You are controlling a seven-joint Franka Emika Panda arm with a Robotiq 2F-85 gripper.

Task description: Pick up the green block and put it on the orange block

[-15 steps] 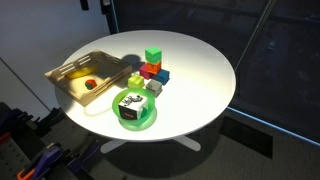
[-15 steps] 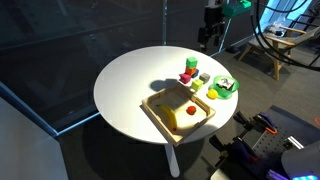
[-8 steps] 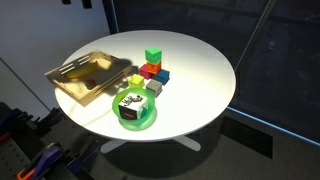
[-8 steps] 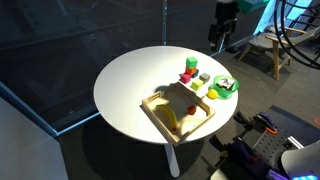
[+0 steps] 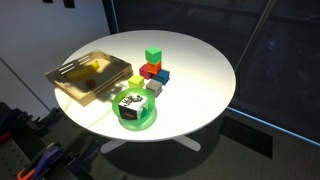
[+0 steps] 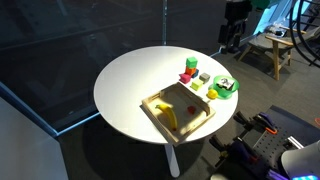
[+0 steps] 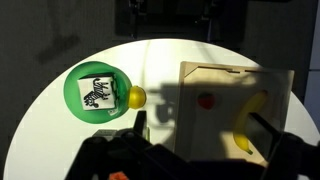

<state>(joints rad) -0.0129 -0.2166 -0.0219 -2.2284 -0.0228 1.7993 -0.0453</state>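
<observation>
The bright green block (image 5: 153, 56) (image 6: 189, 64) stands on top of a reddish-orange cube (image 5: 149, 70) (image 6: 186, 76) in a small cluster of blocks near the table's middle. I cannot tell for sure whether that lower cube is the orange block or the redder one. My gripper (image 6: 232, 38) hangs high above the table, well above the blocks. In the wrist view its fingers (image 7: 200, 130) are spread wide with nothing between them, above the wooden tray. The blocks only partly show in the wrist view.
A blue block (image 5: 164, 75), a pale yellow-green block (image 5: 135, 80) and a grey block (image 5: 153, 88) lie around the stack. A green bowl (image 5: 148, 119) (image 7: 75, 105) holds a zebra-patterned thing; a yellow ball (image 7: 135, 97) sits beside it. A wooden tray (image 5: 70, 85) (image 7: 225, 80) holds a banana (image 7: 250, 125) and a red fruit (image 7: 206, 100).
My arm has moved steadily away from the blocks. Its shadow has slid across the tray. The blocks have not moved.
</observation>
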